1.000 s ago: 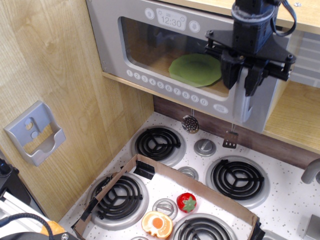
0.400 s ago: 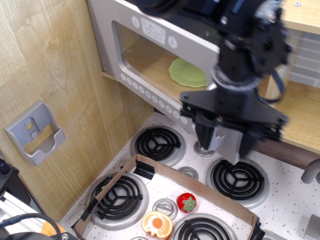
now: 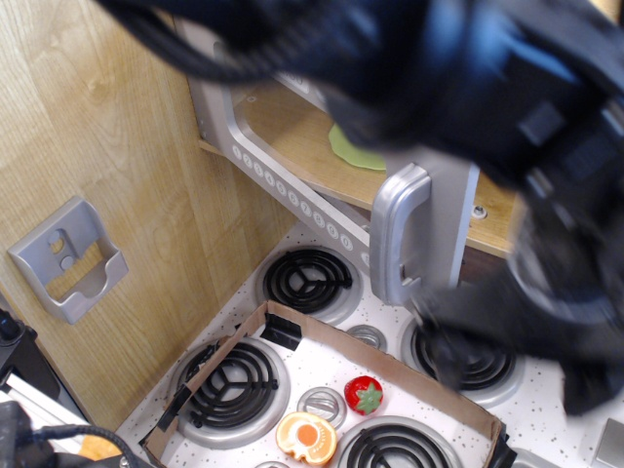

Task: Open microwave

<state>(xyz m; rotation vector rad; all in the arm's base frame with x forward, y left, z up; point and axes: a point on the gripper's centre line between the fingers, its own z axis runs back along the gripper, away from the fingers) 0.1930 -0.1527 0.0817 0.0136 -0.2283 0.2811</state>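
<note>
The microwave door (image 3: 292, 185) is grey with a row of round number buttons. It stands swung well out from the cabinet, hinged at the left. Its chunky silver handle (image 3: 398, 234) faces the camera and nothing grips it. A green plate (image 3: 353, 146) shows inside on the wooden shelf. My arm is a large dark blur across the top and right of the view. My gripper (image 3: 512, 375) is blurred, below and right of the handle, above the back right burner. Its two fingers stand wide apart with nothing between them. The display is hidden behind the arm.
A small grey wall holder (image 3: 68, 258) is fixed to the wooden left wall. A cardboard tray (image 3: 292, 331) lies on the stove top, with a toy strawberry (image 3: 365, 395) and an orange toy (image 3: 306, 436) in it. Black coil burners (image 3: 307, 278) surround it.
The door has swung further out, so its handle now faces the camera. My gripper has come off the handle and moved down and right, close to the camera.
</note>
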